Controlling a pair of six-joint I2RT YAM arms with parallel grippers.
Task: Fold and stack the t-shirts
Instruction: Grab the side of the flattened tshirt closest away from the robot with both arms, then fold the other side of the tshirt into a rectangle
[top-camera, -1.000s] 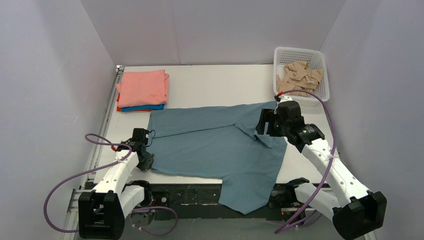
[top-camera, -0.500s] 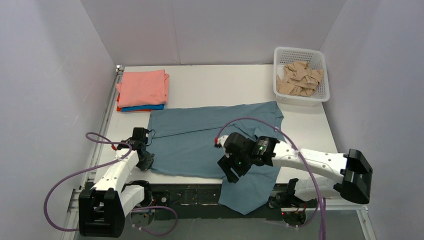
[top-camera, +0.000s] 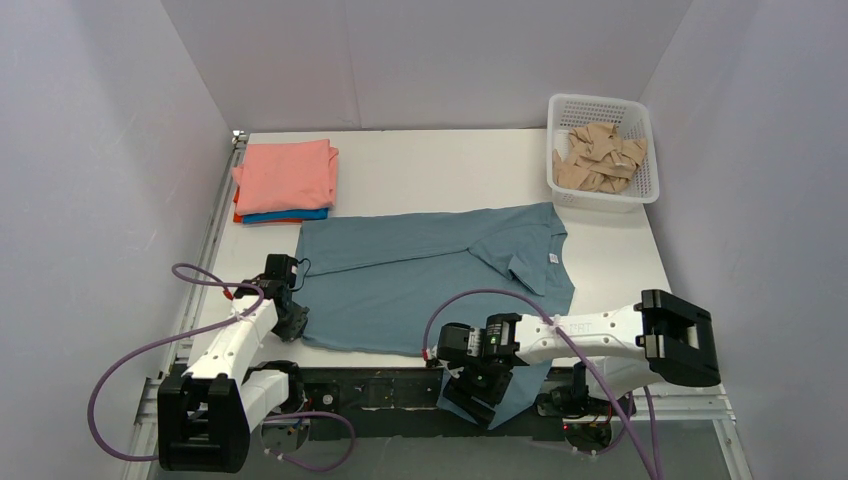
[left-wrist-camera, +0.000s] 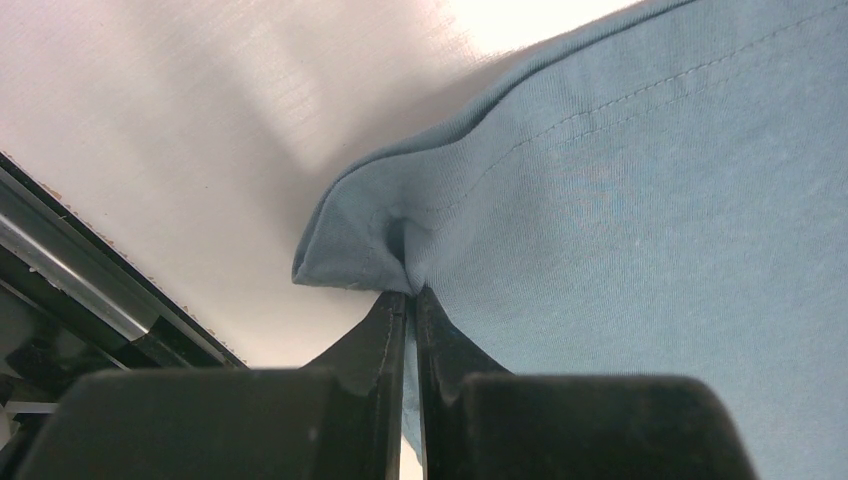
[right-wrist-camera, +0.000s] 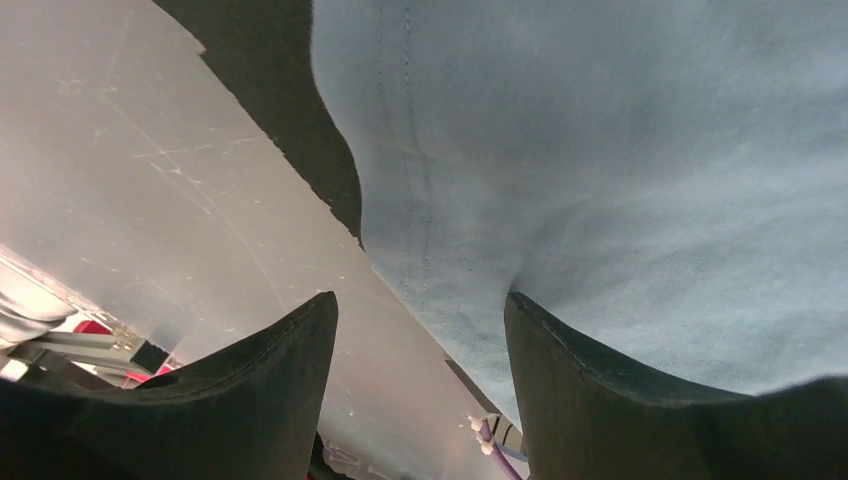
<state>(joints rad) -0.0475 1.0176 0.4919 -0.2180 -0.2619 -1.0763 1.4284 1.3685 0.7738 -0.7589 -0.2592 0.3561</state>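
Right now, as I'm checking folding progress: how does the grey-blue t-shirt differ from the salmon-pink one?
The grey-blue t-shirt lies spread out, while the salmon-pink t-shirt is folded into a neat rectangle. The grey-blue one drapes over the near edge of the table; the salmon-pink one sits atop a stack at the far left. The left hand pinches the grey-blue one's corner; nothing touches the salmon-pink one. Both are plain, unprinted fabric.

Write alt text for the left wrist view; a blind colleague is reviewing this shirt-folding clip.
The left tool, jaws pressed together, pinches a puckered edge of the grey-blue t-shirt, which fills the right of the frame. White table shows at upper left, with a dark rail along its edge at lower left.
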